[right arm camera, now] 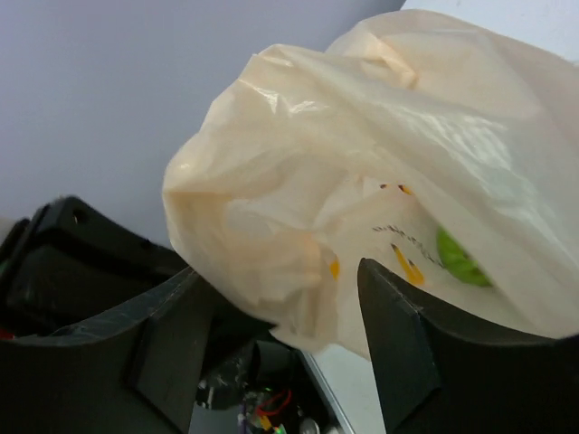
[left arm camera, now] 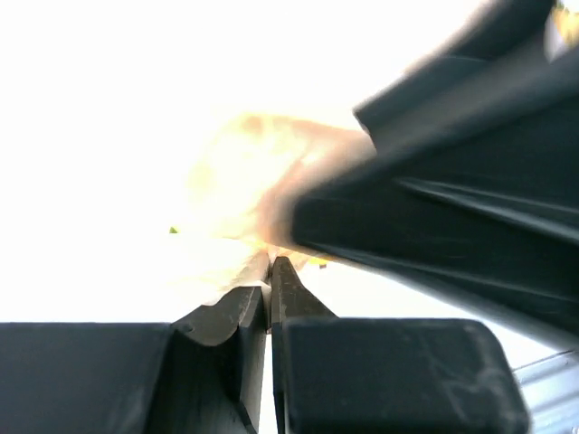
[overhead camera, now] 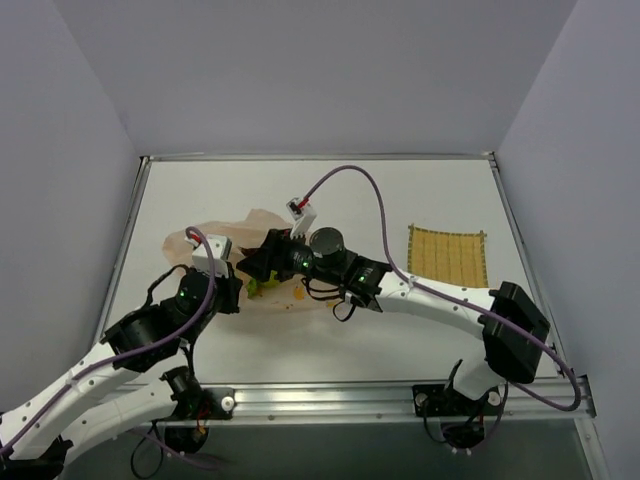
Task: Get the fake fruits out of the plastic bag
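The plastic bag lies crumpled at the left middle of the table, peach-beige with banana prints. My left gripper is at its near edge. In the left wrist view the gripper is shut on a thin fold of the bag. My right gripper is at the bag from the right. In the right wrist view the gripper is open, with a bunched part of the bag hanging between the jaws. One lime-green fruit shows through the film, and a bit of green shows beside the grippers. The other fruits are hidden.
A yellow woven square mat lies at the right of the table. The right arm's dark body crosses close in front of the left wrist camera. Grey walls enclose the table on three sides.
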### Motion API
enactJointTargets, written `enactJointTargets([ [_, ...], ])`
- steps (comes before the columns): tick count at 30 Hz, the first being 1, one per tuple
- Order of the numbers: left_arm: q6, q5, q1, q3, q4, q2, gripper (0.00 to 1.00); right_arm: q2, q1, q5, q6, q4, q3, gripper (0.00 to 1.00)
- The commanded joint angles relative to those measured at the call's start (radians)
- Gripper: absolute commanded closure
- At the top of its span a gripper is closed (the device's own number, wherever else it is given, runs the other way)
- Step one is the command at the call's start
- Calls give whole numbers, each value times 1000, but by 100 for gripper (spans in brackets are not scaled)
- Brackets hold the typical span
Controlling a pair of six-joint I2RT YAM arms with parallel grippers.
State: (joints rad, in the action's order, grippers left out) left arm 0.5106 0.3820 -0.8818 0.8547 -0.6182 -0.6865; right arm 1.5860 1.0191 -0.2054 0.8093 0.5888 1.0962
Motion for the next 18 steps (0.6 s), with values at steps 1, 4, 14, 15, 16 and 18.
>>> enactJointTargets([
  [1, 31, 71, -5, -29, 70, 71, 98, -148, -13, 29, -82, -26, -42, 39],
  [4, 39, 26, -5, -57, 107, 96, 98, -219, -7, 44, -171, -131, -79, 33],
  [14, 69, 40, -3, -88, 138, 197, 98, -169, 47, 217, -323, -270, -102, 87],
  [15, 94, 47, -3, -103, 129, 224, 98, -122, 47, 254, -331, -270, -79, 87],
  [16, 103, 63, -3, -111, 123, 238, 98, -95, 45, 300, -340, -261, -72, 87],
  [18, 123, 81, -3, -135, 112, 283, 98, -26, 47, 343, -360, -235, -53, 88],
])
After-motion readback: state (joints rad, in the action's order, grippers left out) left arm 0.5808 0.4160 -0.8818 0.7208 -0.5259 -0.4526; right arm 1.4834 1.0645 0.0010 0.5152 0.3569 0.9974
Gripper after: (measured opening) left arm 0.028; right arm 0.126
